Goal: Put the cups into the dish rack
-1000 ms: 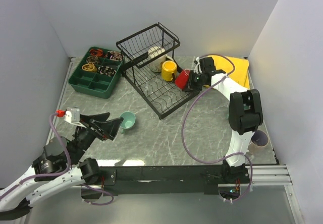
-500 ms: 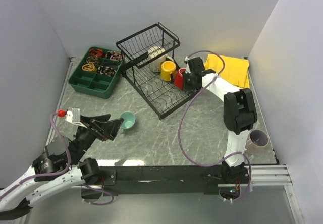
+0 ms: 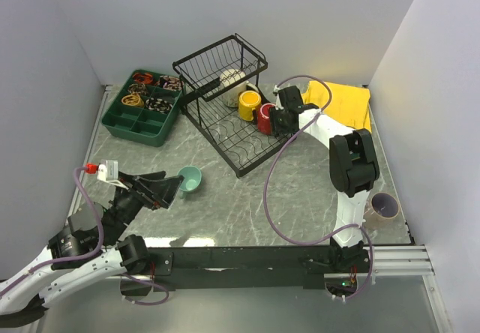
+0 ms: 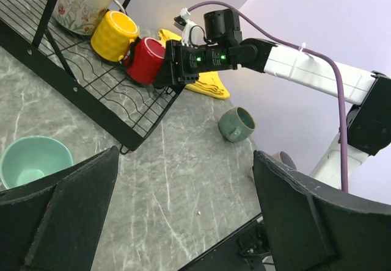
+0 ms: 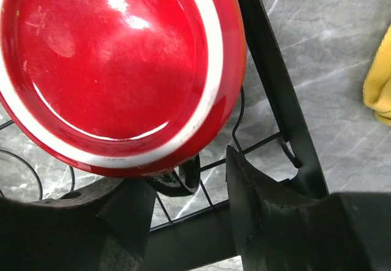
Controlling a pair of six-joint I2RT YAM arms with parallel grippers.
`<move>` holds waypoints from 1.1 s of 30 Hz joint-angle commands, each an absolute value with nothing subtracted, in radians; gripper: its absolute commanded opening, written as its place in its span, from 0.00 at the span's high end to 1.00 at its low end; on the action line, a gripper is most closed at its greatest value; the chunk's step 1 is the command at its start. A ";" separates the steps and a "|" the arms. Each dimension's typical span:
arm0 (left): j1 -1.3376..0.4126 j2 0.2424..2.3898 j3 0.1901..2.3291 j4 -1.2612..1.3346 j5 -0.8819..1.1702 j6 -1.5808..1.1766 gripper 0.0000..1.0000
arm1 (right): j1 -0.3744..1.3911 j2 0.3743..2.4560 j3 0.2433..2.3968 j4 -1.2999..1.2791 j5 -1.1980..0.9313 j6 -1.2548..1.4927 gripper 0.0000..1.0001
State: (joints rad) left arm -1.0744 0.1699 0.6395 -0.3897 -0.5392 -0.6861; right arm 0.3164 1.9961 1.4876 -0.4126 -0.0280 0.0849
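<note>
The left gripper (image 3: pixel 171 189), jaws spread wide and empty, sits in front of the dish rack (image 3: pixel 225 142) with the small teal mug (image 3: pixel 189 181) just to its right, nearer this arm, while the right gripper (image 3: pixel 275 123) straddles the red mug (image 3: pixel 265 117)'s handle at the rack's right edge, whether clamped I cannot tell.

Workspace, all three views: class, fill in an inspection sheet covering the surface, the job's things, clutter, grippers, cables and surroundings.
Surface: grey marbled table.
Job's things: dish rack holds the cream mug, yellow mug and red mug; teal mug, grey-green mug and pink mug are on the table.
Clutter: green compartment tray far left; yellow cloth far right.
Grippers: left gripper open, empty, near the teal mug; right gripper astride the red mug's handle, grip cannot be told.
Cables: purple cables loop from each arm.
Surroundings: plain pale walls; nothing else seen.
</note>
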 commanded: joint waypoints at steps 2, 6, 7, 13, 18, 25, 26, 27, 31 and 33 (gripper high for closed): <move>-1.078 0.187 0.644 -0.413 -0.540 -0.762 0.04 | 0.311 1.942 1.520 -0.385 -0.002 0.048 0.45; -1.077 0.218 0.641 -0.437 -0.548 -0.825 0.04 | 0.311 1.866 1.514 -0.403 -0.046 0.015 0.39; -1.077 0.228 0.646 -0.446 -0.546 -0.848 0.04 | 0.313 1.850 1.513 -0.408 -0.073 0.009 0.39; -1.077 0.441 0.756 -0.505 -0.514 -0.854 0.04 | 0.313 1.729 1.464 -0.448 -0.164 -0.063 0.27; -1.063 0.647 0.867 -0.613 -0.552 -0.845 0.04 | 0.307 1.571 1.388 -0.495 -0.319 -0.184 0.23; -0.689 0.664 0.773 -0.491 -0.157 -0.760 0.04 | 0.238 1.275 1.289 -0.592 -0.610 -0.348 0.07; -0.642 0.679 0.762 -0.459 -0.093 -0.752 0.04 | 0.232 1.252 1.290 -0.641 -0.609 -0.365 0.07; -0.568 0.692 0.747 -0.448 -0.046 -0.747 0.04 | 0.226 1.212 1.293 -0.667 -0.604 -0.374 0.07; -0.500 0.735 0.738 -0.420 0.066 -0.732 0.04 | 0.209 1.080 1.243 -0.729 -0.517 -0.387 0.04; -0.497 0.738 0.730 -0.399 0.095 -0.730 0.04 | 0.195 1.010 1.223 -0.761 -0.459 -0.387 0.02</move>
